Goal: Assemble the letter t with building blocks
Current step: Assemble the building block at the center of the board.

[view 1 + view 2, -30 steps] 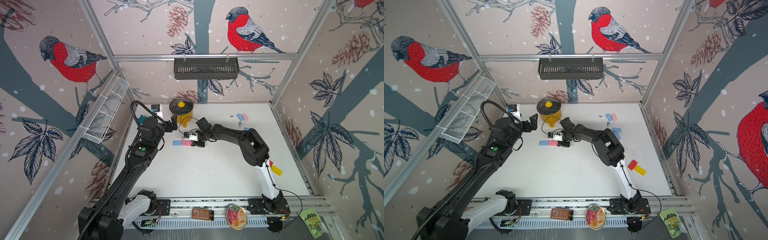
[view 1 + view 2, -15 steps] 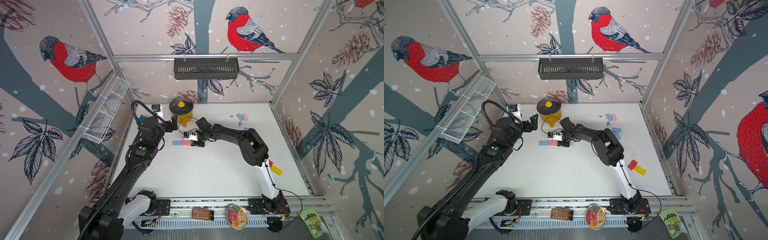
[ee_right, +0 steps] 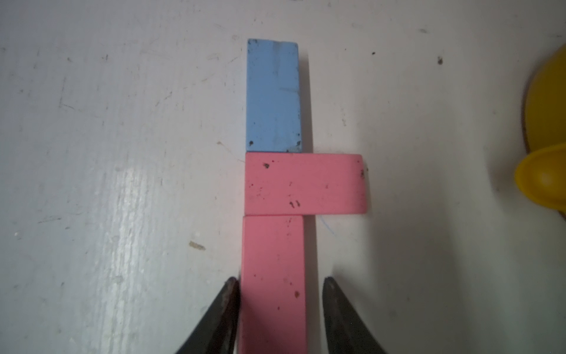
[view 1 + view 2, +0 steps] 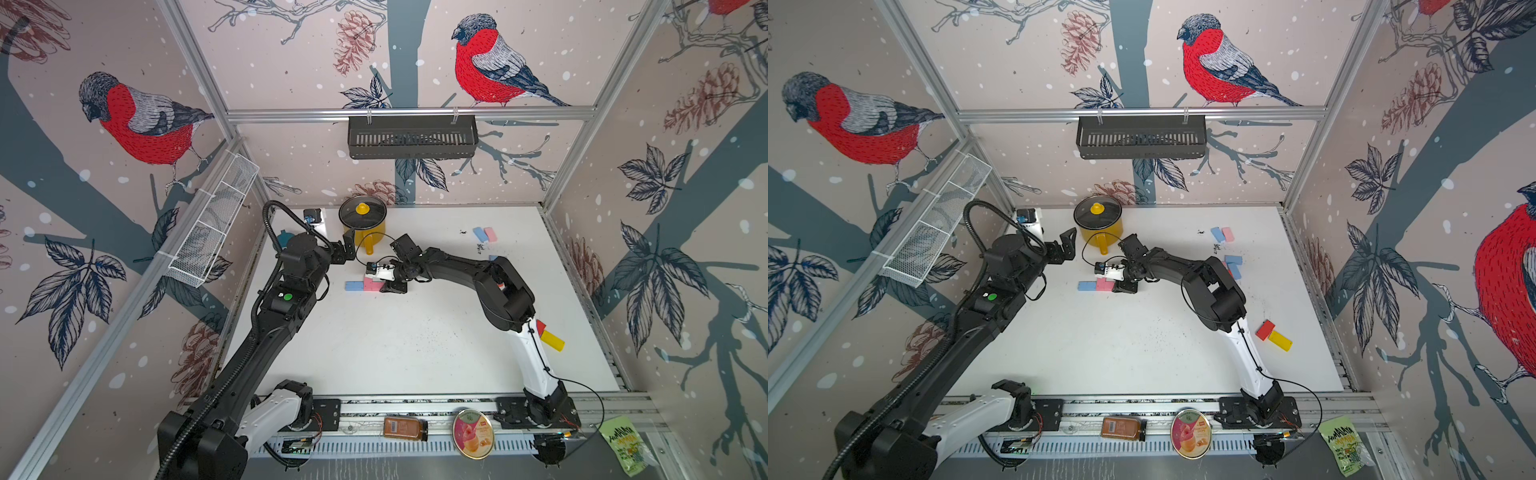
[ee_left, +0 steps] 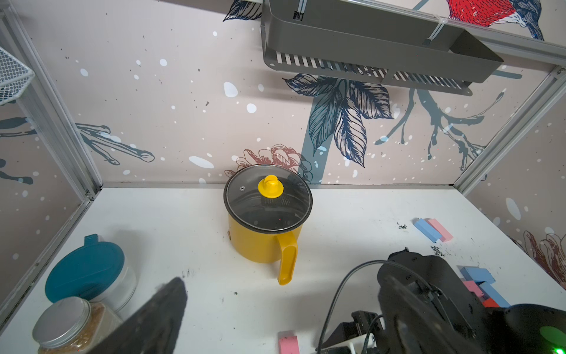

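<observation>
Three building blocks lie joined on the white table. In the right wrist view a light blue block (image 3: 272,95) butts a crosswise pink block (image 3: 304,184), and a second pink block (image 3: 274,275) continues the line. My right gripper (image 3: 280,294) straddles that last pink block. It is open: one fingertip (image 3: 229,294) touches the block's side, and a gap shows at the other. In both top views the group (image 4: 361,285) (image 4: 1096,285) lies left of the right gripper (image 4: 388,286). My left gripper (image 4: 348,249) (image 5: 284,306) hangs open and empty near the yellow pot.
The lidded yellow pot (image 4: 365,226) stands just behind the group. Loose blocks lie right: a blue and pink pair (image 4: 1222,234), blue ones (image 4: 1233,266), a red (image 4: 1265,330) and a yellow (image 4: 1280,340). A teal-lidded jar (image 5: 85,269) and a spice jar (image 5: 67,328) occupy the back left corner.
My right gripper's jaws have spread apart around the pink block, which stays lying on the table. Neither arm has visibly shifted.
</observation>
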